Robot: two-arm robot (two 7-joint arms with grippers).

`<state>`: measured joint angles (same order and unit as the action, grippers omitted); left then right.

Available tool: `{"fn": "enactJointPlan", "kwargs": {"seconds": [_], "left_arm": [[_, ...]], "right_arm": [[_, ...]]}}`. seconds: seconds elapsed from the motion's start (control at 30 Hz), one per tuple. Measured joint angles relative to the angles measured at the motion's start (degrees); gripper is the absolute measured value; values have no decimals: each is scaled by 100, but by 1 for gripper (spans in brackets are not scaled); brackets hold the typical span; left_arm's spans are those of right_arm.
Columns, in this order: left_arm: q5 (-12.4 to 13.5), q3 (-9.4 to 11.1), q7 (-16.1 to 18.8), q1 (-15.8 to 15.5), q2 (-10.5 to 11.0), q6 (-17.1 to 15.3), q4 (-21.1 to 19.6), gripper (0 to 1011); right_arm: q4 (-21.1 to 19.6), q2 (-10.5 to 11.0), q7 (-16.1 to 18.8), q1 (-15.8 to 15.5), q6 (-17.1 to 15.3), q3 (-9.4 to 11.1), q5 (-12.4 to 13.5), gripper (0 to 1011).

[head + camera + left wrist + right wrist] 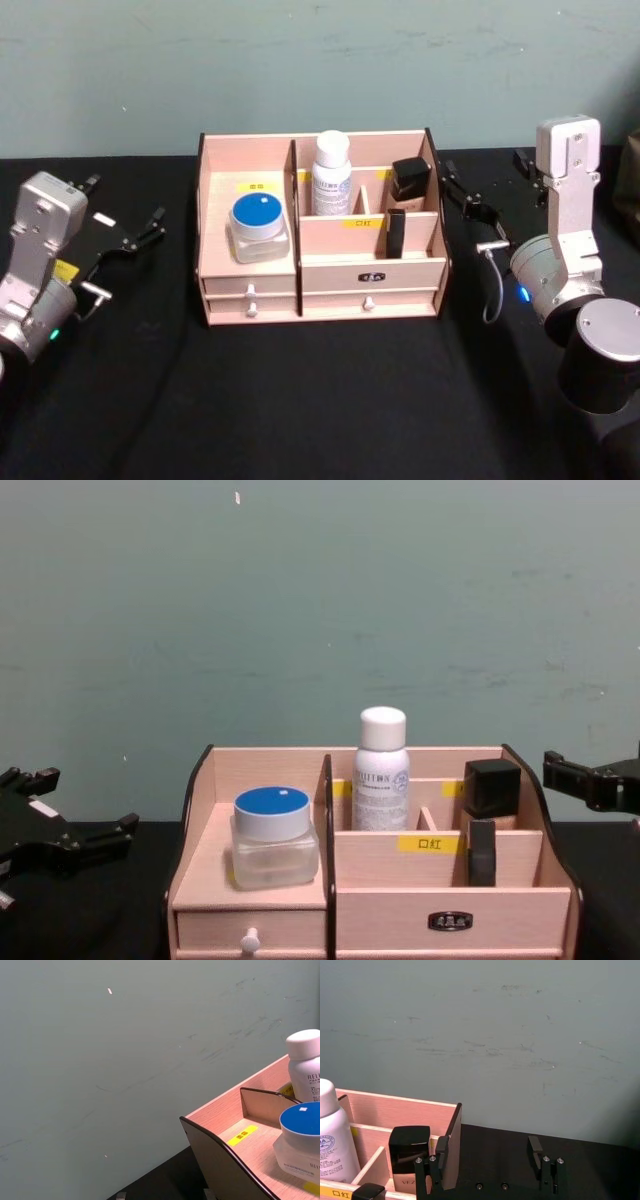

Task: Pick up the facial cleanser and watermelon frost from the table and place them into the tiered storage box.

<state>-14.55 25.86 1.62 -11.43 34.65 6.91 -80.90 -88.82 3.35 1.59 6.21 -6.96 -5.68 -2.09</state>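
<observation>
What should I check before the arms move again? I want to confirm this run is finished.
1. Watermelon frost stands in the left compartment of the tiered storage box: ok.
2. Facial cleanser upright in a rear compartment: ok.
3. Left tool open, holding nothing, left of the box: ok.
4. Right tool open, holding nothing, right of the box: ok.
5. Both tools apart from the box walls: ok.

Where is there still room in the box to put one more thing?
In the tiered storage box, bare wood lies behind the watermelon frost. The right side is crowded: facial cleanser, black-capped bottle and a small dark item.
</observation>
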Motion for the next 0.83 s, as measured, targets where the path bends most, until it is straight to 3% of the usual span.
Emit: {"fn": "enactJointPlan", "kwargs": {"seconds": [0.83], "left_arm": [[0, 0, 0, 0, 0, 0, 0, 1001]], "right_arm": [[-13, 3, -9, -1, 9, -2, 0, 1002]]}}
